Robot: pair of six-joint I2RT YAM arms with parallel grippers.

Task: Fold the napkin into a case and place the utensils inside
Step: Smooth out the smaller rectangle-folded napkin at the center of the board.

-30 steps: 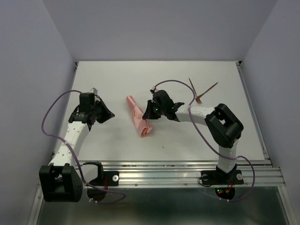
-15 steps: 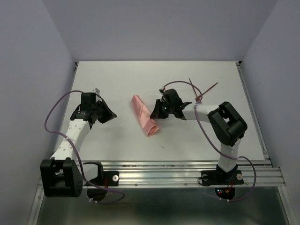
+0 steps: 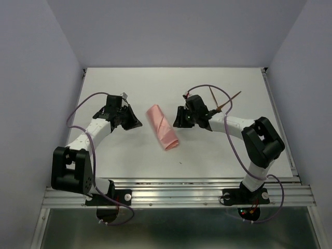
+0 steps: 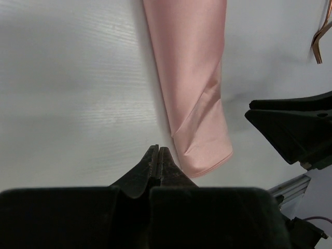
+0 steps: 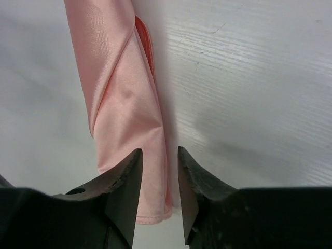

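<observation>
We count one napkin (image 3: 162, 127), folded into a narrow flat packet and lying slantwise near the middle of the table (image 3: 129, 161). Two grippers flank it. The left gripper (image 3: 138, 124) points at it from just to the left, its jaws pressed together on nothing, the tip just short of the packet's near end. The right gripper (image 3: 177, 121) sits just to its right, jaws apart by a narrow gap. The cloth's edge shows through that gap, unpinched. Two utensils (image 3: 232, 97) lie crossed beyond the right arm, well apart from the napkin and outside it.
</observation>
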